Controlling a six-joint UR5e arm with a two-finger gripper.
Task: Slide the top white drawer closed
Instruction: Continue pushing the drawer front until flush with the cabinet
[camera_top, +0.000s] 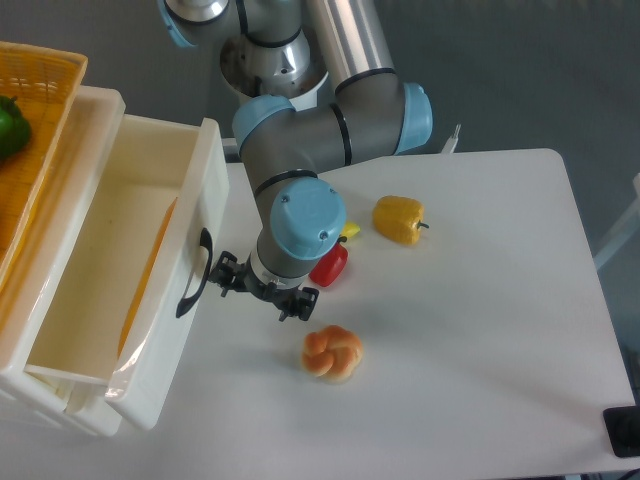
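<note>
currently my gripper (258, 290) sits beside the black handle (194, 273) of the top white drawer (150, 350); fingers are open.

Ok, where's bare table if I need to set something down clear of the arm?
The right half of the white table, beyond the yellow bell pepper and orange bun-shaped toy, is bare. It is crowded around the gripper, red pepper and white plastic drawer front.

- White table (480, 360) with rounded corners carries everything.
- Yellow bell pepper (399, 219) lies on it.
- Red pepper (331, 266) sits partly under the arm.
- Orange knotted bun (332, 352) rests nearer the front.
</note>
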